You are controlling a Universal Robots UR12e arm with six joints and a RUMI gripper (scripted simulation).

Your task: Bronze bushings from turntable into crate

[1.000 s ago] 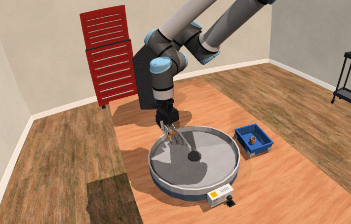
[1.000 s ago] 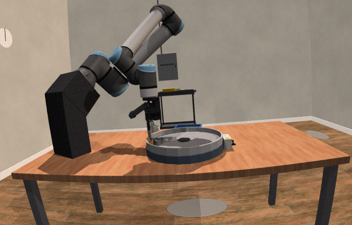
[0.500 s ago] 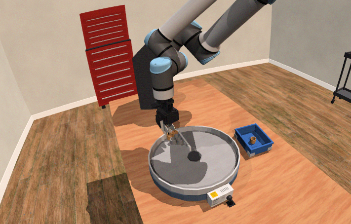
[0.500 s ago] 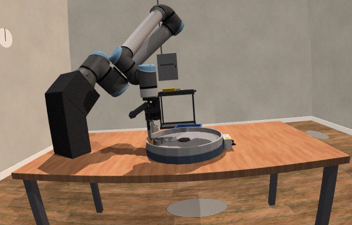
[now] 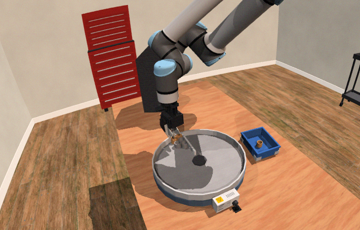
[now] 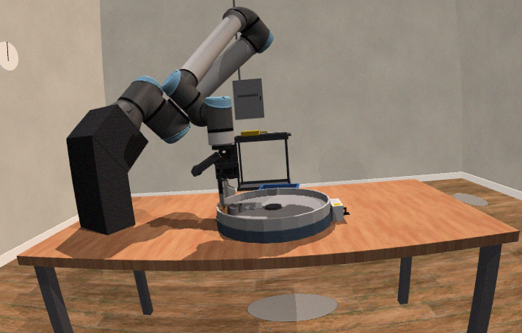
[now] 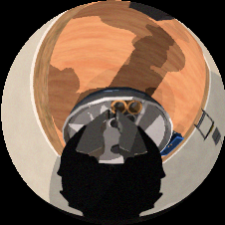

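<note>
A red tool cabinet (image 5: 110, 56) stands on the floor beyond the far left corner of the surface (image 5: 289, 194), out of the arm's way. The arm's dark pedestal (image 6: 97, 173) sits near the surface's left edge in the exterior view, which lets the arm reach both the turntable and the crate.

The pincer (image 5: 174, 134) points straight down over the turntable's (image 5: 175, 190) rim on the side nearest the far edge. It is clenched almost fully, and I judge that it grips nothing. Its tips are low, just above or touching a bronze bushing (image 5: 173, 139) that stands upright on the disc by the rim wall. The wrist view shows two bronze rings (image 7: 119, 107) side by side just past the fingertips. Just to the right are grey steel bushings (image 5: 182, 144), close enough that a wide approach might knock them, which may be why the jaws are held narrow. The black hub (image 5: 199, 160) marks the disc's middle.

The blue crate (image 5: 272, 147) lies just right of the turntable, toward the surface's right edge, a short carry away. It holds one bronze bushing (image 5: 259, 143), upright.
</note>
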